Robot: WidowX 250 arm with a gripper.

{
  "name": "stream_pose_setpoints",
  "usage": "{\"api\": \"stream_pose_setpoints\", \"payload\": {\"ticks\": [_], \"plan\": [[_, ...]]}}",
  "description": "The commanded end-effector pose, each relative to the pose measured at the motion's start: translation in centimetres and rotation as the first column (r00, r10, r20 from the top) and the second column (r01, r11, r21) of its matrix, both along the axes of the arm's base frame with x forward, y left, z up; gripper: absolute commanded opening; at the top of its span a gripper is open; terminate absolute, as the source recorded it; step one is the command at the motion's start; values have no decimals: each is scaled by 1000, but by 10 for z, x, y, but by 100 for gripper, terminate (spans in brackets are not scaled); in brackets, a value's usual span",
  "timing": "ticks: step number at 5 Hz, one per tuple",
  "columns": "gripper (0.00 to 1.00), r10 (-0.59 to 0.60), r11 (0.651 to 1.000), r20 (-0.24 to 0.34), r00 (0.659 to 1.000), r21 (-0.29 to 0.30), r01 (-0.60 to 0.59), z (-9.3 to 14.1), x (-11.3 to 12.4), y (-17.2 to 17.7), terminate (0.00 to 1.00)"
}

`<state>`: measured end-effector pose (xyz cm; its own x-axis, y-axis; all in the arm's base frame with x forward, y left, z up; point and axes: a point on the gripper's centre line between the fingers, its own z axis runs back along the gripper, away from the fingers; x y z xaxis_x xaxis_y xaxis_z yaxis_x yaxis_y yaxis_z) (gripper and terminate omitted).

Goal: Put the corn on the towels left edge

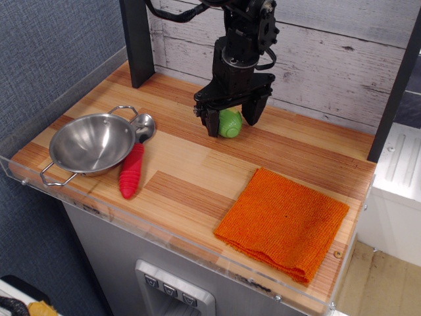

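The corn [230, 124] stands on the wooden counter near the back wall; only its green husk shows, its yellow top is hidden by the gripper. My gripper [231, 121] is lowered over it, open, with one finger on each side of the corn. The orange knitted towel [283, 222] lies flat at the front right of the counter, well apart from the corn and the gripper.
A steel bowl with two handles [92, 143] sits at the left. A red-handled spoon [133, 164] lies beside it. A black post [138, 41] stands at the back left. A clear rim [164, 230] runs along the counter's front edge.
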<state>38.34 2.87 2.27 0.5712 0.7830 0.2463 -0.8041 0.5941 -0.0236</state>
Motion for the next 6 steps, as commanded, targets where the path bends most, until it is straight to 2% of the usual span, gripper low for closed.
{"api": "stream_pose_setpoints", "payload": {"ticks": [1,3,4,5,6], "plan": [[0,-1,1000,59,998,-4,1,12,6,2,0],[0,-25,999,83,996,33,23,25,5,2,0],[0,-49,998,122,991,38,44,47,4,2,0],[0,-60,997,180,982,58,50,79,1,2,0],[0,-58,998,211,976,51,48,99,-4,2,0]]}}
